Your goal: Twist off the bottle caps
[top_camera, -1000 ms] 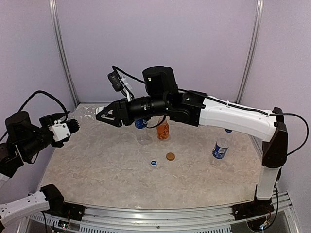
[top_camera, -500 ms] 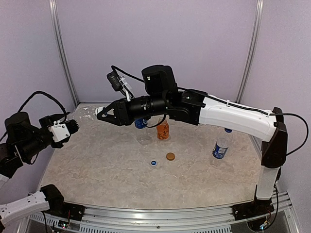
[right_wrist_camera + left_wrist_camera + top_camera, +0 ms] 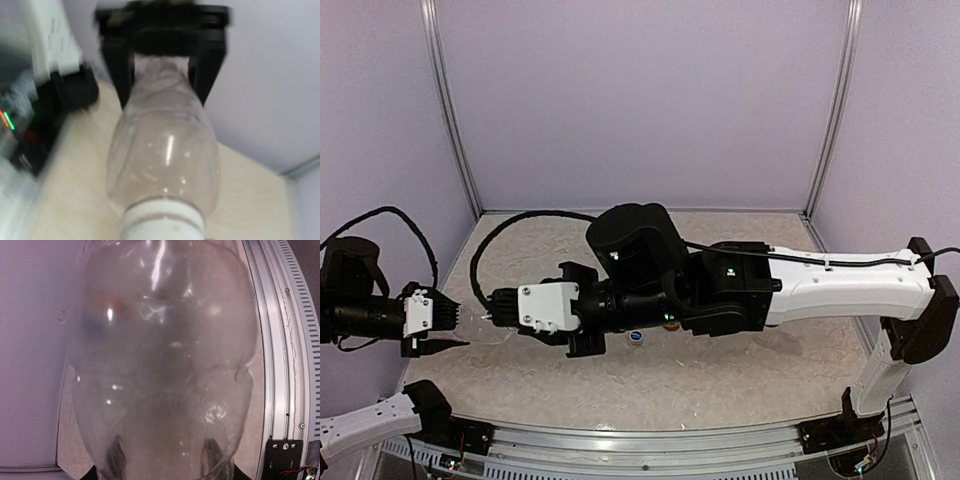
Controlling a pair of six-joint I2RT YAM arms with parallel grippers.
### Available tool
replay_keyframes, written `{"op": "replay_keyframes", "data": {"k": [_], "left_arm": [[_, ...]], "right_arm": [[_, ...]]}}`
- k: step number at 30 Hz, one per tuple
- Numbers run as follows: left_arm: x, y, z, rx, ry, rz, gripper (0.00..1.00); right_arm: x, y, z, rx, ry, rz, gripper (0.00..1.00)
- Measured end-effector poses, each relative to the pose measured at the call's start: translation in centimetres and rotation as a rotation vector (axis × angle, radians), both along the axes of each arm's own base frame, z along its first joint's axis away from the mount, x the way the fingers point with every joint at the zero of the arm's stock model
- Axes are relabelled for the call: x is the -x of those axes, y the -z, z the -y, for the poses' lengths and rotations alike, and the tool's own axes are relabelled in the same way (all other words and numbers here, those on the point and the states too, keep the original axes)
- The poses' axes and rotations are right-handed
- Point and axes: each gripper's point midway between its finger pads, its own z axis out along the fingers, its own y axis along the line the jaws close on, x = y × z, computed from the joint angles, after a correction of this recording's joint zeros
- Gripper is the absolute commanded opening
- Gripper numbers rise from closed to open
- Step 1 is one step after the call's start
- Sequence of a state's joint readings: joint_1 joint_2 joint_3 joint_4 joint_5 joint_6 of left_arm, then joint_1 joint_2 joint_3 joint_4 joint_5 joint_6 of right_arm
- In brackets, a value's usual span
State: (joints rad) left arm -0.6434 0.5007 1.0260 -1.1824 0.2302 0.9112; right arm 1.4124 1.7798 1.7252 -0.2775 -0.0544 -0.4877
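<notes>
The right arm (image 3: 820, 290), which a moment ago reached over the bottles at the middle of the table (image 3: 740, 380), has come toward the front of the table at the left side, where it now meets the left arm. A clear unlabelled bottle (image 3: 165, 160) is held lying level above the table's left edge between the two arms. The left gripper (image 3: 452, 328) is clamped on the bottle's base, with a black finger pressed to either side of it. The bottle's white cap (image 3: 164, 220) points at the right gripper (image 3: 495, 312). The cap sits at the very bottom of the blurred right wrist view, so it is unclear whether those fingers have closed on it. A loose blue cap (image 3: 636, 337) lies on the table beneath the right arm.
</notes>
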Motion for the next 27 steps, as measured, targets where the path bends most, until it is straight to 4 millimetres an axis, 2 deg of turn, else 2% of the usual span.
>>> {"op": "replay_keyframes", "data": {"k": [5,11,16,23,24,27], "left_arm": [[1.8,2.5,0.3,-0.033,0.053,-0.141,0.27],[2.6,3.7,0.4,-0.043,0.076,-0.198,0.27],[2.8,3.8,0.4,-0.040,0.081,-0.209,0.27],[3.0,3.9,0.3,-0.035,0.080,-0.216,0.27],[3.0,3.9,0.3,-0.035,0.080,-0.216,0.27],[3.1,3.9,0.3,-0.037,0.079,-0.220,0.27]], "right_arm": [[1.3,2.4,0.5,0.133,0.017,0.434,0.00],[1.9,3.5,0.8,0.217,0.011,0.798,0.00],[1.9,3.4,0.8,0.225,-0.013,0.911,0.00],[2.2,3.3,0.6,0.211,-0.034,0.947,0.00],[2.2,3.3,0.6,0.210,-0.037,0.949,0.06],[2.3,3.4,0.5,0.203,-0.039,0.948,0.51]]}}
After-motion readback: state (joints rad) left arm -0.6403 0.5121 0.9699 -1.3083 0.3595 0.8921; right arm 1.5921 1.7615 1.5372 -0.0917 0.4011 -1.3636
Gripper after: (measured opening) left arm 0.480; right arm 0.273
